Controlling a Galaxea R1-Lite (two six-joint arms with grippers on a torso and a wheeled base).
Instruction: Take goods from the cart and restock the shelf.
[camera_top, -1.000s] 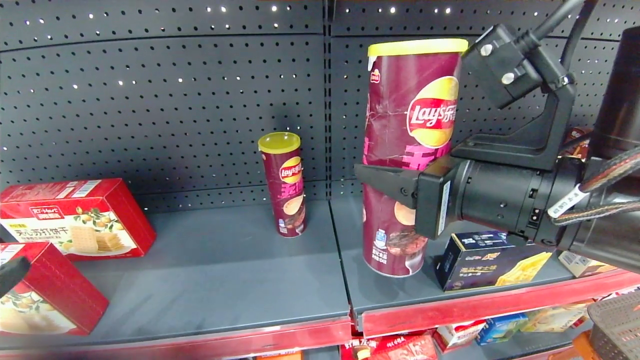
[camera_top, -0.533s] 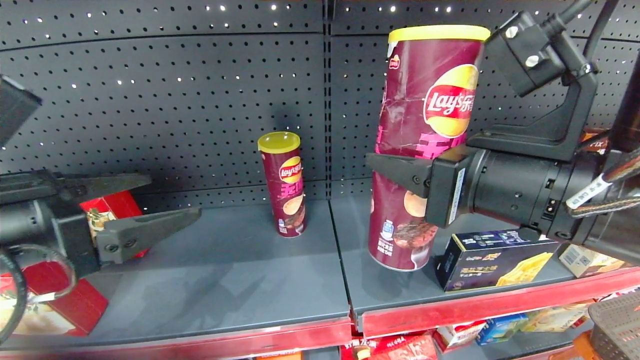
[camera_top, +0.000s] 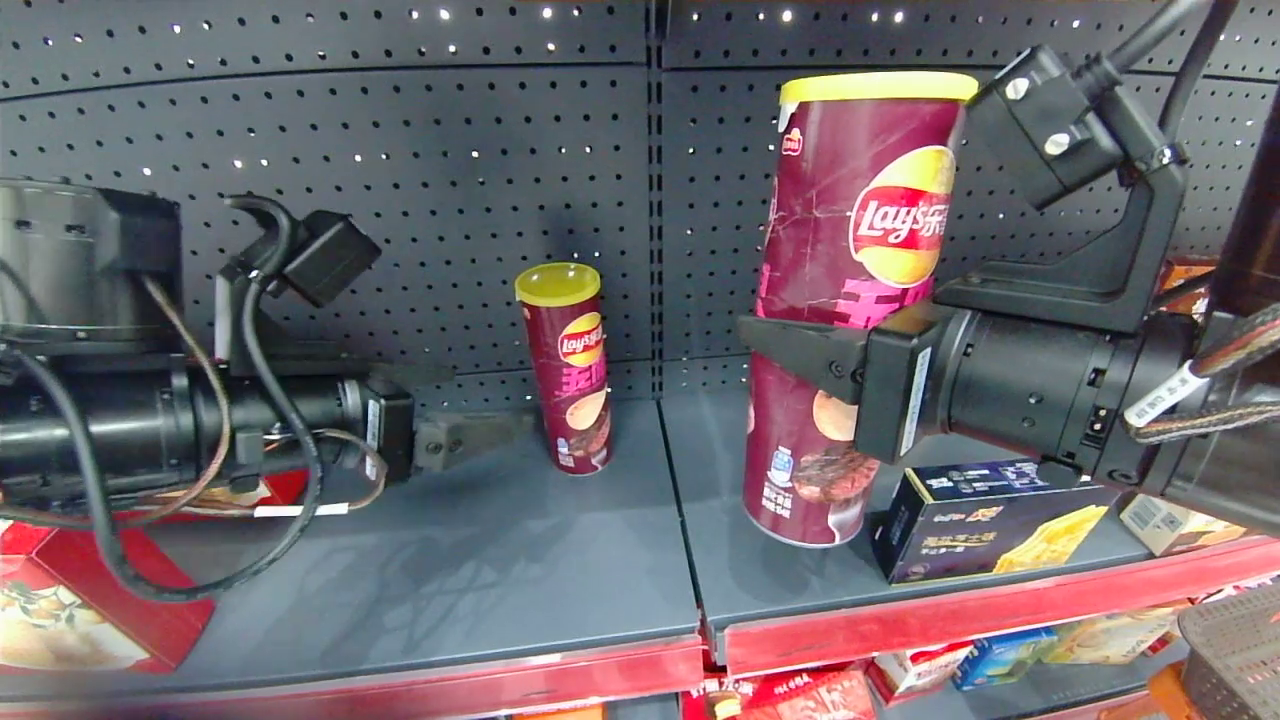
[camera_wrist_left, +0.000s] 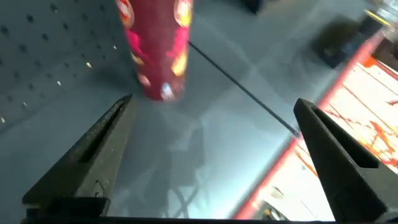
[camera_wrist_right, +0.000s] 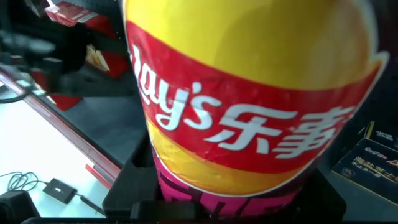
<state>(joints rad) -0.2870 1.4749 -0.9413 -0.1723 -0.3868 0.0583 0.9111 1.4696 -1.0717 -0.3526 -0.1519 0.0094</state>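
The left gripper (camera_wrist_left: 214, 102), jaws wide and empty, has swung in along the shelf (camera_top: 450, 560) toward the small can (camera_top: 575, 370), while the right gripper (camera_top: 790, 355) holds the big can (camera_top: 860, 250) tilted, its base low by the box (camera_top: 990, 520), so set-down looks near.

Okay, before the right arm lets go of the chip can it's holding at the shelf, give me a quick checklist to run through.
1. Jaws of the right gripper clamped on the held chip can: ok.
2. Held can upright: not ok, it appears to lean slightly.
3. Its base resting on the shelf: cannot tell.
4. Gap to the dark blue box: cannot tell, they sit very close.
5. Left gripper with jaws open, apart from the standing chip can: ok.
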